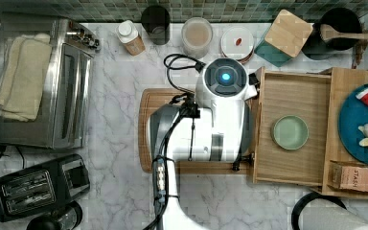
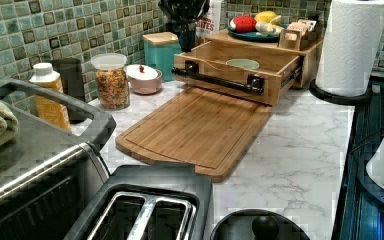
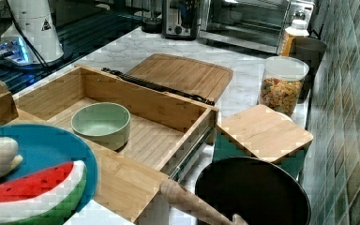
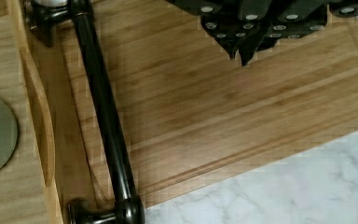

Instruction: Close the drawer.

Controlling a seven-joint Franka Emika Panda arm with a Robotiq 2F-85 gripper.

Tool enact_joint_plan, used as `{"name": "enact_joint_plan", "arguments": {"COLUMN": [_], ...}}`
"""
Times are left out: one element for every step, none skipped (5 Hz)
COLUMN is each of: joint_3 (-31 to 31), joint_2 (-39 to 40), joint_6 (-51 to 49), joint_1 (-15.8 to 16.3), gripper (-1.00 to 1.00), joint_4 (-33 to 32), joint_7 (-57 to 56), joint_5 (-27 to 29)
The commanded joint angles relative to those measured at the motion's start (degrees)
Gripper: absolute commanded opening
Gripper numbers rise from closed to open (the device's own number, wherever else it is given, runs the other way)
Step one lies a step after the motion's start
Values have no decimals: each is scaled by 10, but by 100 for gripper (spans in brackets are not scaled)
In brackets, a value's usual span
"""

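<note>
The gripper [image 4: 242,53] is seen in the wrist view poised above the cutting board [image 4: 242,135], its two dark fingertips drawn together to a near point with nothing held between them. No contact with the board or with the handle can be made out.

The drawer [image 1: 292,96] is found pulled out of its wooden cabinet [image 1: 338,79], just beside the gripper on the side away from the toaster oven [image 1: 52,81]. Its long black bar handle [image 4: 105,112] is seen in the wrist view lying close by the gripper, apart from the fingertips, mounted across the drawer's front panel. A pale green bowl [image 1: 290,132] is carried on the drawer's floor, beyond the handle from the gripper.

The cutting board is laid flat on the marble tabletop [image 1: 115,120] directly beneath the gripper, one short edge reaching under the drawer's handle. In the top view the arm's white wrist [image 1: 225,110] is seen over the board, next to the drawer's front.

On top of the cabinet, farther from the gripper than the bowl, a blue plate [image 3: 51,150] with a watermelon slice [image 3: 33,190] is set.
</note>
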Motion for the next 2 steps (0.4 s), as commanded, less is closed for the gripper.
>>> {"name": "enact_joint_plan", "arguments": {"joint_3": [30, 21], "joint_2": [51, 69], "joint_6": [63, 111], "joint_1": [50, 47], "gripper": [-100, -100], "joint_4": [31, 24], "joint_7": [26, 38], "joint_5": [-91, -105]}}
